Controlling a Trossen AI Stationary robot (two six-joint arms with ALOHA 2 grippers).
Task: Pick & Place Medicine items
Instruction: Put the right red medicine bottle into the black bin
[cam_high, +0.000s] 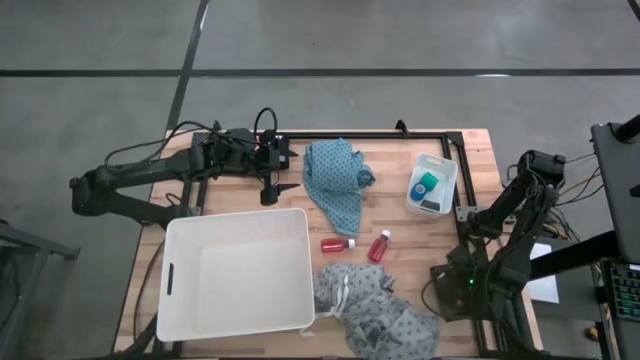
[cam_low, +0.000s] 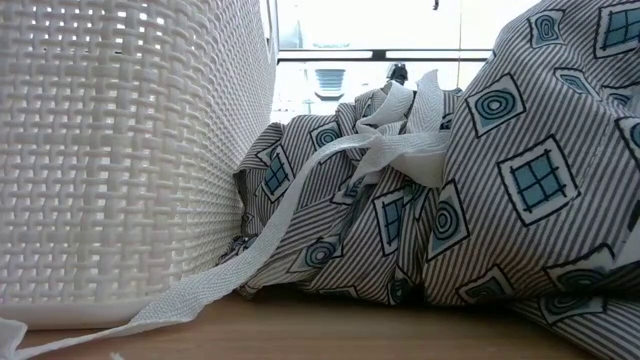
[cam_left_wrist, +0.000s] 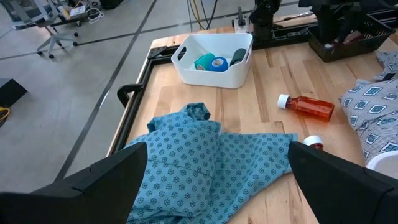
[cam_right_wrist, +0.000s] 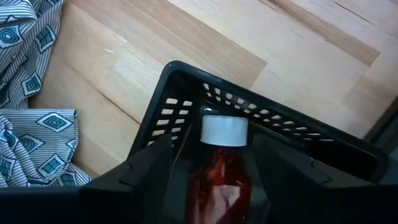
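Only the right wrist view shows a red bottle (cam_right_wrist: 219, 168) between the right arm's fingers (cam_right_wrist: 149, 168), grip unclear.

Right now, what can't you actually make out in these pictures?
- Low view: large white basket and grey patterned cloth block the whole table.
- High view: black basket lies under the right arm, contents unseen.
- Right wrist view: whether the red bottle is gripped or released.

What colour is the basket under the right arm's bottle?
Black basket, clearest in the right wrist view.
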